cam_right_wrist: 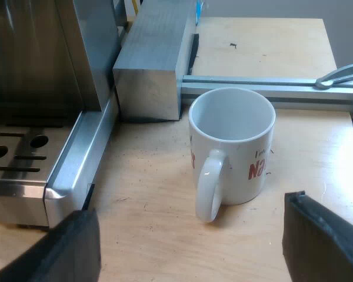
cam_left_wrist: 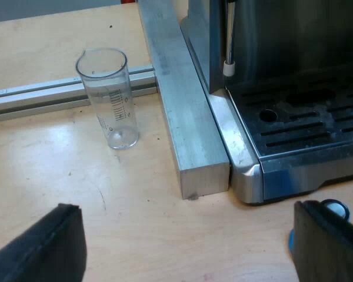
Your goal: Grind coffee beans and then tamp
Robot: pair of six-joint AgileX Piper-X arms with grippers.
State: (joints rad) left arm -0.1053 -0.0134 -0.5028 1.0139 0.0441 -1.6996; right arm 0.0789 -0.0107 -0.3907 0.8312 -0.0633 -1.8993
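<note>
Here, mug (cam_right_wrist: 232,170) near espresso machine (cam_right_wrist: 29,76)

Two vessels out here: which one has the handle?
The white mug, with red lettering, its handle toward the right wrist camera. The measuring glass is clear, narrow, with printed scale marks and no handle.

I'm counting: one measuring glass (cam_left_wrist: 109,97), one mug (cam_right_wrist: 232,147), one espresso machine (cam_left_wrist: 300,106), one blue tamper (cam_left_wrist: 335,208); a metal block (cam_left_wrist: 188,111), then a second metal block (cam_right_wrist: 147,76), that's two; a rail (cam_left_wrist: 41,97), another rail (cam_right_wrist: 265,88), two as well
</note>
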